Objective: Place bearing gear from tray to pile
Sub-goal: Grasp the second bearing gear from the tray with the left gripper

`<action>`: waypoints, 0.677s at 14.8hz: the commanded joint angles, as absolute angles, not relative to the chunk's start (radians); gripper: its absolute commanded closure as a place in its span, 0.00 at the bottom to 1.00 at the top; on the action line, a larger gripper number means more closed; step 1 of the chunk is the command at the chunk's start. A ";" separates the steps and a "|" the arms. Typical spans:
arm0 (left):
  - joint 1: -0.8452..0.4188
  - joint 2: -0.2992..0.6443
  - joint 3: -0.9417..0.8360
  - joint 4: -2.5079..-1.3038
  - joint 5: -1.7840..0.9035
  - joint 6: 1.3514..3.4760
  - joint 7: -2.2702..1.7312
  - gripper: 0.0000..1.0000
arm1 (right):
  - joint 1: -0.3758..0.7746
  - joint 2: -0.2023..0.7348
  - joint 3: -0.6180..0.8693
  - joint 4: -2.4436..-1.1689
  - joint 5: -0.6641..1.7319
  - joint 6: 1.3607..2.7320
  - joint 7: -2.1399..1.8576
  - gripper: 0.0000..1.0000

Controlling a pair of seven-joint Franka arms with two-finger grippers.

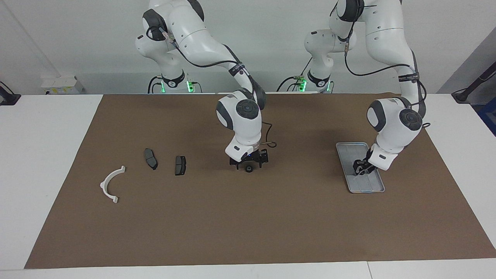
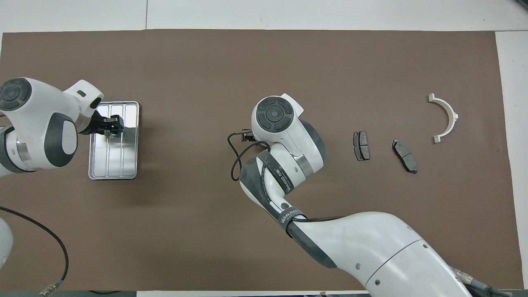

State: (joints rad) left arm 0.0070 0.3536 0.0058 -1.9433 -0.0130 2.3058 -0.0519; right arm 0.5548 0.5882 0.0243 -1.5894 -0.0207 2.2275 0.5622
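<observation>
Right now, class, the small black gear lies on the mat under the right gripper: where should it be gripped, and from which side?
Grip the bearing gear across its outer rim, coming straight down. It lies flat on the brown mat, and the right gripper already hangs low over it, fingers open around it.

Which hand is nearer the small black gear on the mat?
Right. The right hand is down right over the gear mid-mat; the left hand is over the tray, at the left arm's end.

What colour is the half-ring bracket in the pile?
White; the bracket shows best in the overhead view.
</observation>
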 commanded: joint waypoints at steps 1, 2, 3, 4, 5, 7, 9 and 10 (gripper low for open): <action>0.003 0.351 0.008 -1.962 -0.005 2.335 -0.066 0.54 | 0.548 0.586 0.026 -1.630 -0.011 2.275 0.581 0.00; 0.003 0.351 0.008 -1.962 -0.005 2.335 -0.066 0.59 | 0.548 0.584 0.026 -1.641 -0.011 2.276 0.580 0.00; 0.003 0.351 0.008 -1.962 -0.005 2.335 -0.066 0.66 | 0.549 0.583 0.026 -1.644 -0.011 2.276 0.581 0.00; 0.005 0.351 0.008 -1.962 -0.005 2.335 -0.066 0.72 | 0.551 0.583 0.026 -1.644 -0.009 2.275 0.583 0.00; 0.003 0.351 0.006 -1.962 -0.005 2.335 -0.066 0.75 | 0.551 0.581 0.026 -1.646 -0.009 2.275 0.586 0.00; 0.003 0.350 0.006 -1.968 -0.005 2.335 -0.066 0.83 | 0.554 0.581 0.026 -1.646 -0.009 2.273 0.615 0.00; 0.000 0.350 0.006 -1.959 -0.005 2.321 -0.081 0.87 | 0.557 0.580 0.026 -1.644 -0.009 2.273 0.635 0.04; -0.006 0.351 0.006 -1.948 -0.005 2.309 -0.110 0.87 | 0.558 0.580 0.028 -1.646 -0.009 2.273 0.643 0.11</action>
